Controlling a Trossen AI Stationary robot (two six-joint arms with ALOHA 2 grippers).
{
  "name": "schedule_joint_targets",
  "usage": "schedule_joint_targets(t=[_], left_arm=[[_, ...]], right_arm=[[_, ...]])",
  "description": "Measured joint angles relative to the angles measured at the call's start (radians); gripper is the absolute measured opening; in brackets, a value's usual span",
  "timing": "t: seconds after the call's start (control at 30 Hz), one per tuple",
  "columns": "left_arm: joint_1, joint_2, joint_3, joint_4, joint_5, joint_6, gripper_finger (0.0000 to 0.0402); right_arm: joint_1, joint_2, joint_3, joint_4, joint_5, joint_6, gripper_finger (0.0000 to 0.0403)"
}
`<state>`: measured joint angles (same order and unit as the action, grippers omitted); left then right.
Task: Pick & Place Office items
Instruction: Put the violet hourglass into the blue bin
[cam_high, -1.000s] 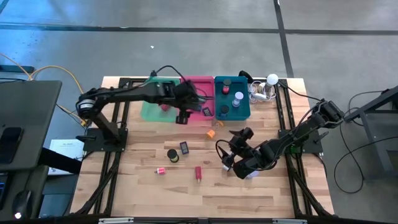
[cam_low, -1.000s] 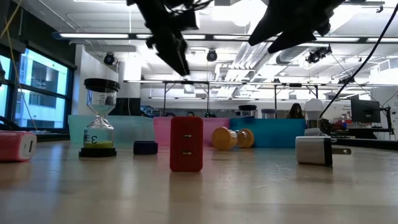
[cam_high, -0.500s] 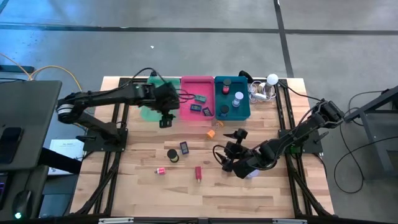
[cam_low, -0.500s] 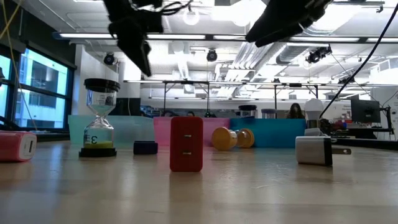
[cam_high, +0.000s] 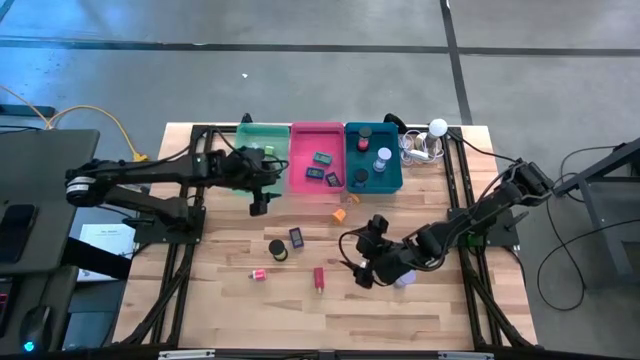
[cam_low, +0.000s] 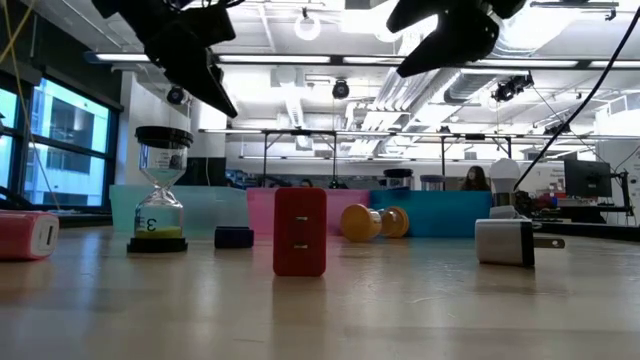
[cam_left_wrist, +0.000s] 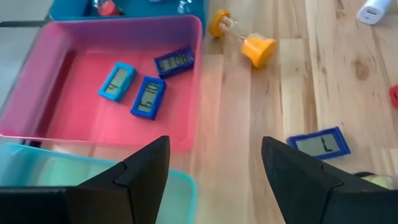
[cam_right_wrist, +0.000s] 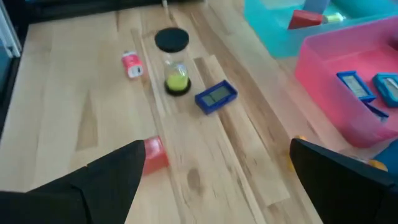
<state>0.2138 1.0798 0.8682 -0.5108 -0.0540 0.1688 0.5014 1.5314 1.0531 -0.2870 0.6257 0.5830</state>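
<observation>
Things still out on the bench (cam_high: 230, 300) wait for a tray: a red block (cam_high: 318, 279), a small red and white piece (cam_high: 259, 275), a sand timer (cam_high: 277, 249), a flat blue clock (cam_high: 296, 238), an orange timer (cam_high: 340, 213) and a white plug (cam_low: 505, 241). Three blue clocks (cam_left_wrist: 137, 84) already lie in the pink tray (cam_high: 299, 180).

The right tool (cam_high: 362, 262) hangs well above the middle of the bench with its fingers spread wide and nothing in them. The red block looks like its nearest pick. It should come down straight over the block, one finger on each side, and squeeze only when both sides are level with it.

The left tool (cam_high: 259, 205) is up by the green tray (cam_high: 243, 130), fingers apart and holding nothing. It should keep out of the way.

The view from above shows how far each thing is from the trays, but the white plug is hard to find there, close under the right arm. The table-level view shows the red block and sand timer standing up and the plug lying flat. The right wrist view shows clear wood all around the red block.
</observation>
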Motion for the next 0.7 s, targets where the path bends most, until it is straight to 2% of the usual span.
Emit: schedule_joint_targets(t=[0.17,0.43,0.63,0.7], left_arm=[[-0.034,0.000,-0.025,0.007,0.000,-0.008,0.0246],[-0.081,0.000,-0.052,0.135,-0.003,-0.007,0.0246],[-0.088,0.000,-0.052,0.145,-0.003,-0.005,0.0246],[-0.088,0.000,-0.052,0.146,-0.003,-0.009,0.0246]], right_arm=[[-0.011,0.000,0.000,0.071,0.001,-0.035,0.0389],[-0.018,0.000,0.000,0.168,-0.028,-0.032,0.0389],[-0.031,0.000,0.000,0.174,-0.032,-0.036,0.0389],[-0.044,0.000,0.000,0.191,-0.063,-0.037,0.0389]])
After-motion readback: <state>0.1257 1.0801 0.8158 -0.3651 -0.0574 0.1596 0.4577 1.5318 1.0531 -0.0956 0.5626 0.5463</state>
